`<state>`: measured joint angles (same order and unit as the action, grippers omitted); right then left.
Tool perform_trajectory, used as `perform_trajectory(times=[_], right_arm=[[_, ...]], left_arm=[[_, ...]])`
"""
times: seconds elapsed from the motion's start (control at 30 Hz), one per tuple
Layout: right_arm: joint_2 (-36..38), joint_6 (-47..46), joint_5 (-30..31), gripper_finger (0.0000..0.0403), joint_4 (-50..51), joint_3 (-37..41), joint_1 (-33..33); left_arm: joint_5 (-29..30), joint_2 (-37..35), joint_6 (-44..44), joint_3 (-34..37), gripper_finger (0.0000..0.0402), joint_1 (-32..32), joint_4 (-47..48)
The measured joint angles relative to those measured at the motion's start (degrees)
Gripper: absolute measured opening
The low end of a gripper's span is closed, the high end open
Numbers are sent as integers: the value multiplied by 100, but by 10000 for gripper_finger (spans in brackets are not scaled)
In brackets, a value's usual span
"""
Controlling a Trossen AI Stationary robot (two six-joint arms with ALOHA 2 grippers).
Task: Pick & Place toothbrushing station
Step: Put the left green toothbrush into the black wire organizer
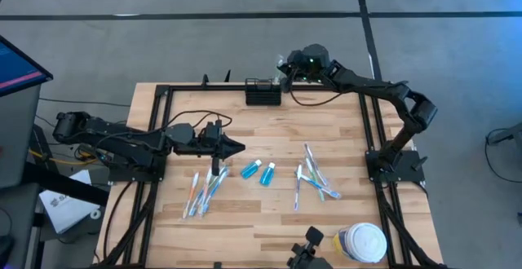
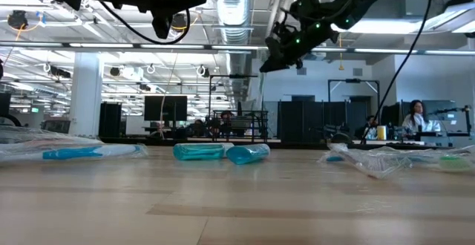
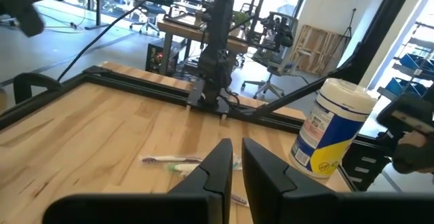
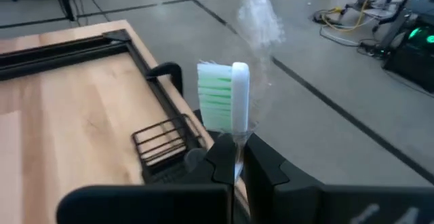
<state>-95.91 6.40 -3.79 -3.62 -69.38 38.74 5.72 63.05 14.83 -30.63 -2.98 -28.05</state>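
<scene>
Butcher-block table carries scattered wrapped brushes; the toothbrushing station sits at its far edge, just below and beside the right gripper, whose jaws pinch a toothbrush. The wire caddy looks light and rigid; grip its rim. Left gripper hovers mid-table, nearly closed, apparently empty. The caddy's interior is hard to make out.

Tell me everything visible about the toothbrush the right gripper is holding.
The toothbrush has a white head with white and green bristles, standing upright with the head up. Its thin handle runs down between the closed fingers of the right gripper, which clamp it. A crumpled clear plastic wrapper sticks up past the head. It is held in the air near the black wire caddy at the table's far edge.
</scene>
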Motion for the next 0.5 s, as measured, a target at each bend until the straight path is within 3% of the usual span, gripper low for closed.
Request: perform_trajectory(times=[0.5], right_arm=[[-115, -44, -267, 3, 42, 2, 152]], left_arm=[[2, 0, 22, 0, 28, 0, -2]])
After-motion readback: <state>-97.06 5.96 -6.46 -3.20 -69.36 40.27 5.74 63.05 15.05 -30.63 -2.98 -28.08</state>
